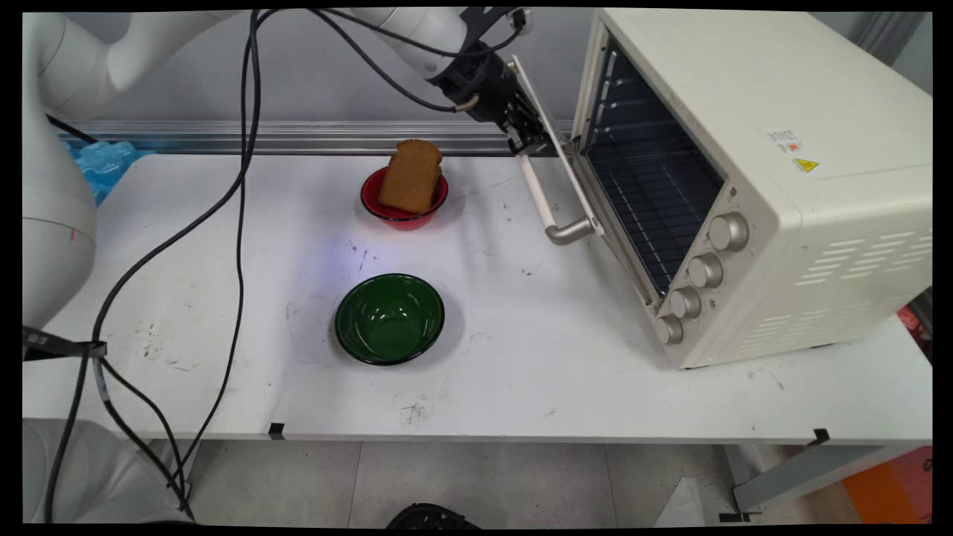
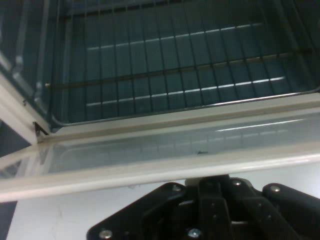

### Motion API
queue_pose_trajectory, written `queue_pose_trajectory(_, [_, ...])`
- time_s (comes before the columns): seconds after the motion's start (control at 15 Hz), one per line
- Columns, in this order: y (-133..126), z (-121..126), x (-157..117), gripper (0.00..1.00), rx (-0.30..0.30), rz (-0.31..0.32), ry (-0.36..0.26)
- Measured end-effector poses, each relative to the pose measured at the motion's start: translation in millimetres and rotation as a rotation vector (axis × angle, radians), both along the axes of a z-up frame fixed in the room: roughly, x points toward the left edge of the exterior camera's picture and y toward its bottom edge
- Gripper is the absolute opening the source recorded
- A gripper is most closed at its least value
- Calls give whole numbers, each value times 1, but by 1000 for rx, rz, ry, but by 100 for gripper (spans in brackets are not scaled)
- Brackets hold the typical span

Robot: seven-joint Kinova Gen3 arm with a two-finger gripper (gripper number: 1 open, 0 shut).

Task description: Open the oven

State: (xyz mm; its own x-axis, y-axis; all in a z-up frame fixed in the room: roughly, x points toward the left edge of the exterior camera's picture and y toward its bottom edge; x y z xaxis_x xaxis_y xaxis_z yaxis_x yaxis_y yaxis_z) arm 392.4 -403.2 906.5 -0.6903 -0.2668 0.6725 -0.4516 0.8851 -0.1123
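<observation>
From the main view, the cream toaster oven [image 1: 774, 186] sits on the right of the white table [image 1: 521, 387], its glass door [image 1: 555, 160] partly open. The gripper [image 1: 530, 132] is at the far end of the door handle [image 1: 547, 205]; its fingers are pinched shut. A red bowl [image 1: 403, 205] holding bread [image 1: 410, 176] and a green bowl [image 1: 389, 318] stand close together, left.

From the hand view, the door's rim [image 2: 160, 170] crosses just above the linkage, wire rack [image 2: 175, 75] beyond.
</observation>
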Motion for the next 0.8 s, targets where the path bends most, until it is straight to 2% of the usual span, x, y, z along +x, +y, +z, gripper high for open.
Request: queue_pose_trajectory(0.8, [18,-49,33,0,-7,44,56])
